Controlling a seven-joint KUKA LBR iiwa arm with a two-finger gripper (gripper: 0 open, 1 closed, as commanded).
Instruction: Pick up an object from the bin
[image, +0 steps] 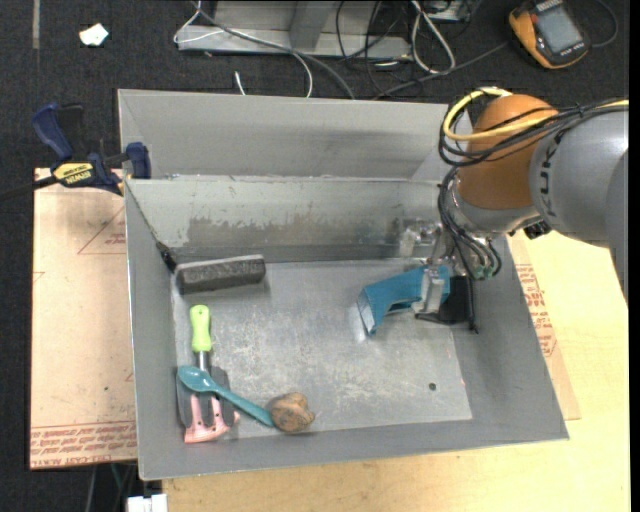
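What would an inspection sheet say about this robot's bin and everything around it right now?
Surface: grey metal bin, floor scuffed.
Job's things: blue scraper-like tool right of centre; dark grey bar by the back wall, left; green-handled pink tool, teal spoon lying across it and brown lump, all front left.
Clutter: blue clamp at the bin's back left corner, white scrap on the floor at the back left.
Grippers: gripper low in the bin at the blue tool's right end; whether it holds the tool cannot be told.
Cables: yellow and black cables looped by the orange wrist cover; black floor cables behind the bin.
Surroundings: dark floor, orange device at the far right.
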